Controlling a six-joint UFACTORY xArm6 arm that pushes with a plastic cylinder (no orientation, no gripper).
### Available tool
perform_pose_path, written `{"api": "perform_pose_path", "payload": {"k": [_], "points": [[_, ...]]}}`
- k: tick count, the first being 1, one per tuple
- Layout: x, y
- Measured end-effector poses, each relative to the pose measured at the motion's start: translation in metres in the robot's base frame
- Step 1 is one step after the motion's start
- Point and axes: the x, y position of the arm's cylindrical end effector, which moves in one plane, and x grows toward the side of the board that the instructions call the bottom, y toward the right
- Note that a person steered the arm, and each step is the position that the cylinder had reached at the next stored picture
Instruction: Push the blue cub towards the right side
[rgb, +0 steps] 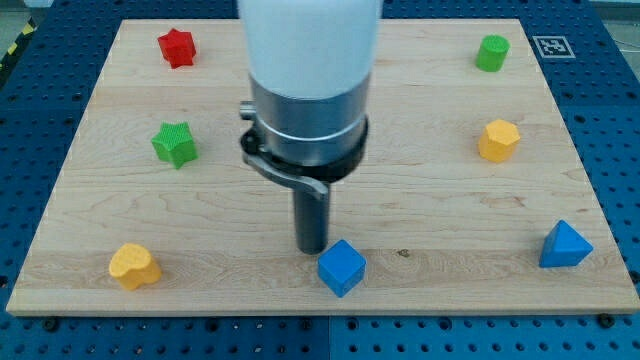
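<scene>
Right now my tip (312, 249) – bare, holding nothing – sits just upper-left of blue cube (342, 267), approx touching.

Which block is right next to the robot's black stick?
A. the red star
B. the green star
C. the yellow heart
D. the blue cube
D: my tip sits just at the upper left of the blue cube, and every other block lies far off.

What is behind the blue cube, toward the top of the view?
Just behind the blue cube, slightly to the view's left, stands my tip, close to or touching it. The arm's wide body above covers the middle of the wooden board, so anything there cannot be seen.
</scene>
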Motion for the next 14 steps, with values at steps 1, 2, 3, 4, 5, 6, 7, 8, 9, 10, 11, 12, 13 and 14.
{"api": "perform_pose_path", "payload": {"k": [1,2,3,4,5,6,7,8,9,10,11,12,13,14], "points": [[0.014,-0.032],[0.043,-0.026],[0.030,0.029],[0.004,0.097],[0.001,0.117],[0.001,0.072],[0.011,0.055],[0.023,0.073],[0.027,0.103],[0.027,0.136],[0.027,0.165],[0.027,0.157],[-0.003,0.130],[-0.014,0.155]]}}
